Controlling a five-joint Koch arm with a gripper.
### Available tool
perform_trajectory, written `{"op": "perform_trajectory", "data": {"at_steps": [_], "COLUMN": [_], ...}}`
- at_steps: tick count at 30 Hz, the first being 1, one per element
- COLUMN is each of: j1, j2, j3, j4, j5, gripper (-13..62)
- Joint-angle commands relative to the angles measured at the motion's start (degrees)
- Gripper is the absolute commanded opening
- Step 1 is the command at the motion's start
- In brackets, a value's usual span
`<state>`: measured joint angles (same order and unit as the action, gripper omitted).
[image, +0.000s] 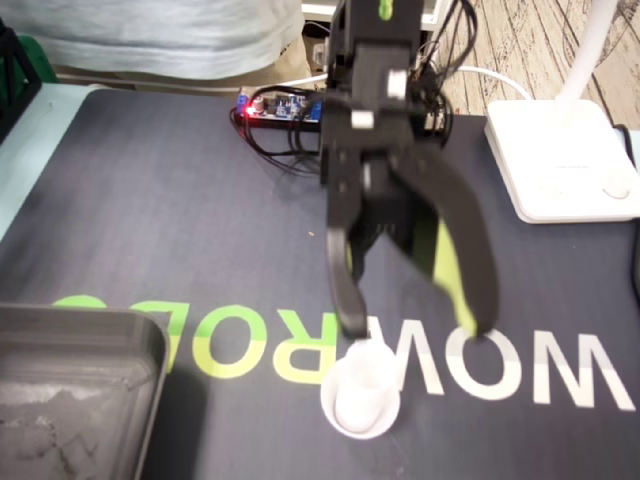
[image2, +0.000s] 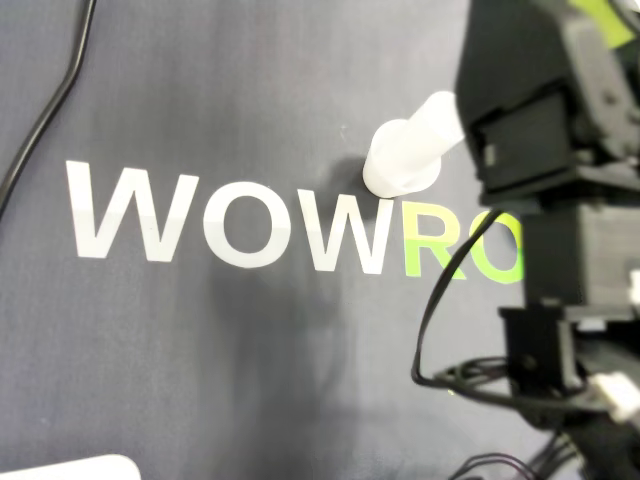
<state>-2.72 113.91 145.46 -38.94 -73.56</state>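
Observation:
A small white cup-like piece (image: 360, 397) with a flared base stands on the dark mat (image: 160, 220), over the letters W and R. My gripper (image: 415, 325) hangs over it, black with a lime-green inner face, its two fingers partly open. The left fingertip (image: 350, 322) shows by the piece's top rim in the fixed view; whether it touches is unclear. The right fingertip (image: 482, 318) is well off to the right. Nothing is held. In the overhead view the white piece (image2: 402, 162) pokes out from under the black arm body (image2: 545, 150), and the fingertips are out of view past the top edge.
A grey tray (image: 70, 390) fills the lower left corner of the fixed view. A white lamp base (image: 560, 160) stands at the upper right. A blue circuit board (image: 283, 106) with a red light and black cables lies behind the arm. A cable (image2: 45, 120) crosses the overhead view's left edge.

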Motion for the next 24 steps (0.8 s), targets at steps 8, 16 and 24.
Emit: {"op": "perform_trajectory", "data": {"at_steps": [8,16,24], "j1": [4.04,7.12,7.21], "j2": [15.12,16.0,16.61], "j3": [-4.39,9.32,19.78], "j4": [36.39,38.5,37.35], "j5": [46.41,58.01,60.03], "gripper": [26.1,32.3,33.8]}}
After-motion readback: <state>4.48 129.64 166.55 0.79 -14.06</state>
